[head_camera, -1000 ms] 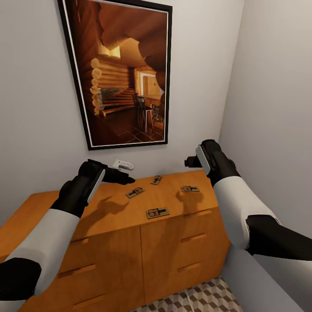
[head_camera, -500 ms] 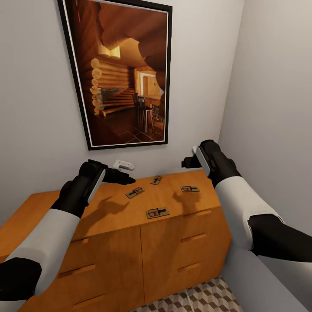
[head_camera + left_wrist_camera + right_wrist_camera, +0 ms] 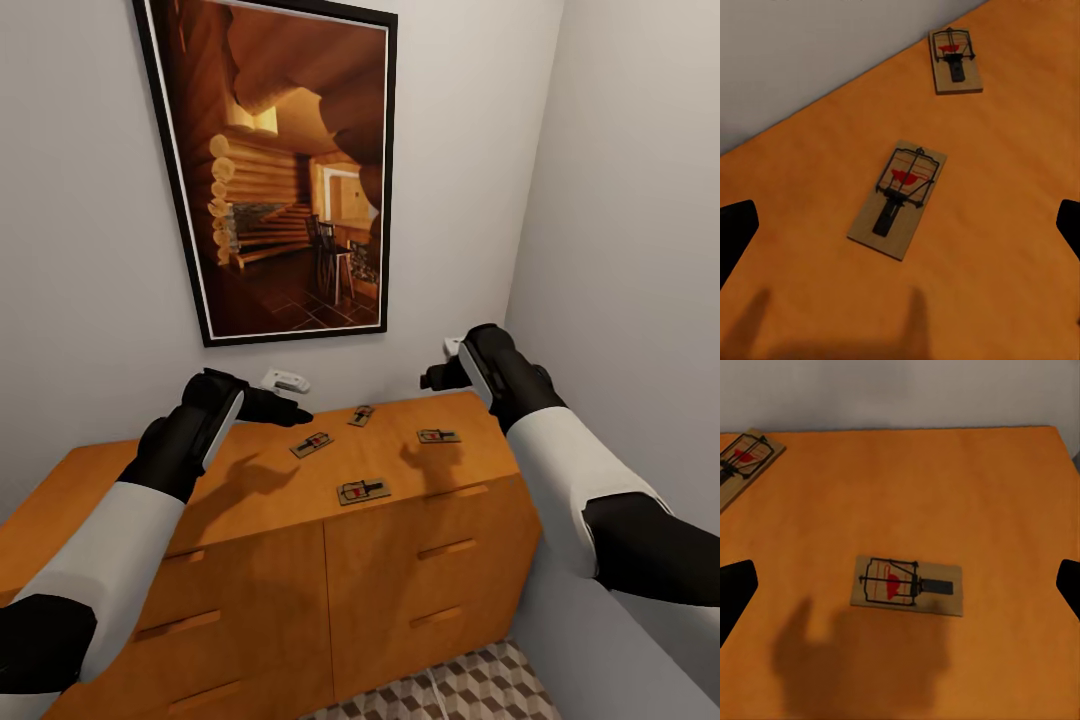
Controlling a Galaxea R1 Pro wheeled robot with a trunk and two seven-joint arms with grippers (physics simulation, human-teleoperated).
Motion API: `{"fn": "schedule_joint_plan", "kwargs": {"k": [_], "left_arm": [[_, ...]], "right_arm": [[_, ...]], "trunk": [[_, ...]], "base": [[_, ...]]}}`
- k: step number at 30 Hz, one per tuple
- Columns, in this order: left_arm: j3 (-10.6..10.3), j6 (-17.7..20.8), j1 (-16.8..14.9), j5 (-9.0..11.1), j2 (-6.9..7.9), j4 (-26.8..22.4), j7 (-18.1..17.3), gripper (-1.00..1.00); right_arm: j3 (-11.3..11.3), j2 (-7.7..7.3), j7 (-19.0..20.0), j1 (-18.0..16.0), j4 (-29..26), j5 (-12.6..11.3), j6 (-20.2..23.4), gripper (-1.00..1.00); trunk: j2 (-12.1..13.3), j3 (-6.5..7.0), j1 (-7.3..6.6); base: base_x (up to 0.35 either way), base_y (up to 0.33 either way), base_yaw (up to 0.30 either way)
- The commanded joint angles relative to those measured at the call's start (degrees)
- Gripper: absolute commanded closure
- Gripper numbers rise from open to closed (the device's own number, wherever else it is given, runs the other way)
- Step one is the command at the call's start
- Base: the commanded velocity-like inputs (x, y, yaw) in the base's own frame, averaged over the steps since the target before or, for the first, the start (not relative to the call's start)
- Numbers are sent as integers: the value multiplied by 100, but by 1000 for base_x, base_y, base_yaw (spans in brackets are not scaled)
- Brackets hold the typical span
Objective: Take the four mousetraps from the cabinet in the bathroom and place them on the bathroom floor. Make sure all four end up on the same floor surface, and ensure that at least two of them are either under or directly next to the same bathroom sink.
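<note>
Up on the flat top of the orange-brown cabinet (image 3: 250, 530) lie four mousetraps. Each one is a small flat tan board with dark wire and a red spot on it.

On the left, the left gripper (image 3: 290, 410) hangs in the air above the cabinet top, near the wall. Its fingers are spread wide and hold nothing. Just beside it lies the first trap (image 3: 312, 444), tilted at a slant. A little nearer the front edge sits the second trap (image 3: 363, 491). Close to the wall lies the third trap (image 3: 361, 415). Further right rests the fourth trap (image 3: 438, 436), flat and all alone.

Above that one hangs the right gripper (image 3: 436, 375), spread open too, with nothing between its fingers.

A big picture (image 3: 280, 170) of a log house hangs on the wall. A bit of the patterned floor (image 3: 440, 690) shows at the bottom.

The left wrist camera looks down close on the first trap (image 3: 898, 199) and shows the wire loops plainly, with the third trap (image 3: 955, 60) beyond it. The right wrist camera shows the fourth trap (image 3: 907, 585) with a dark shadow beside it.
</note>
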Motion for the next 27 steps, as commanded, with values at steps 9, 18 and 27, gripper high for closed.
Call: {"fn": "schedule_joint_plan", "kwargs": {"k": [9, 18, 27], "left_arm": [[-11, 21, -5, -30, 4, 4, -31, -100], [-11, 30, -5, -28, 4, 27, -31, -100], [-11, 32, -5, -29, 4, 134, -31, -100]], "right_arm": [[42, -27, 76, -5, -1, 6, 23, -100], [47, -98, 118, -5, 43, -49, 23, -100], [54, -334, 305, -5, 272, -75, 23, -100]], "trunk": [[-4, -7, 0], [-4, -7, 0], [-4, -7, 0]], "base": [[25, 0, 0], [5, 0, 0], [0, 0, 0]]}}
